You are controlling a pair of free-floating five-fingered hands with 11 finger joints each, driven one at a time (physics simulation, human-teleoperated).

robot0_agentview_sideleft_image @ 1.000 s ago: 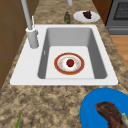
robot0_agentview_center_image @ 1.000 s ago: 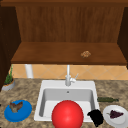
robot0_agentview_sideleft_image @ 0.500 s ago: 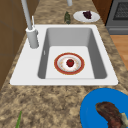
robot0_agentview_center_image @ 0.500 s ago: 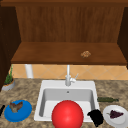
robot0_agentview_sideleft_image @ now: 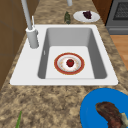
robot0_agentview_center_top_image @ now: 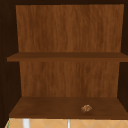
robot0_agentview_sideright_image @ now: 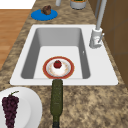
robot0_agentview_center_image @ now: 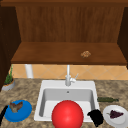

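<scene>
While the right hand (robot0_agentview_center_image: 96,117) hangs at the sink's (robot0_agentview_center_image: 45,86) front right corner beside the grape plate (robot0_agentview_center_image: 115,120), I cannot tell its fingers' state; the left hand (robot0_agentview_center_image: 3,114) edges the blue plate (robot0_agentview_center_image: 23,113).

Sink (robot0_agentview_sideleft_image: 105,75): smooth white, matt, looks like enamel or plastic. Faucet (robot0_agentview_sideleft_image: 32,37): dull grey metal. Bench (robot0_agentview_sideleft_image: 50,100): speckled brown stone look, granite-like. Cabinet shelf (robot0_agentview_center_top_image: 50,107): dark wood, visible grain, matt. Blue plate (robot0_agentview_center_image: 23,115) at 8 o'clock of sink: smooth, plain. Right hand (robot0_agentview_center_image: 96,117): matt black.
</scene>
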